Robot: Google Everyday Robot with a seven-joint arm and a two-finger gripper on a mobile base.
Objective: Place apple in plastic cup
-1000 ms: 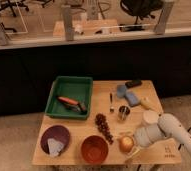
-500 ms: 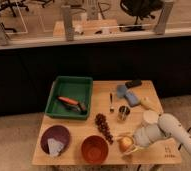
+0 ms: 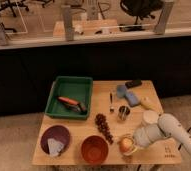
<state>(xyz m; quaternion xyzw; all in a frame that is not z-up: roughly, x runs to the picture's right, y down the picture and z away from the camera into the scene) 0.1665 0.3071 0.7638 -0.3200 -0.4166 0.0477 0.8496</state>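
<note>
Apple (image 3: 125,144) sits by pincer (image 3: 127,146) beside red bowl (image 3: 94,149).

no text can be read anywhere. a small dark mark (image 3: 167,148) on the surface (image 3: 80,126), at its near right corner, is too blurred to make out. the pincer (image 3: 131,145), near it, is closing beside the apple (image 3: 125,144).

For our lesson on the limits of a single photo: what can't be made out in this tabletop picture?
All in the one camera view:
- The gripper, closing beside the apple near the table's front edge, hides the apple's right side.
- Plastic cup: its base is hidden behind the arm.
- Arm: cut off by the right edge.
- Items in the green tray: too blurred to identify.
</note>
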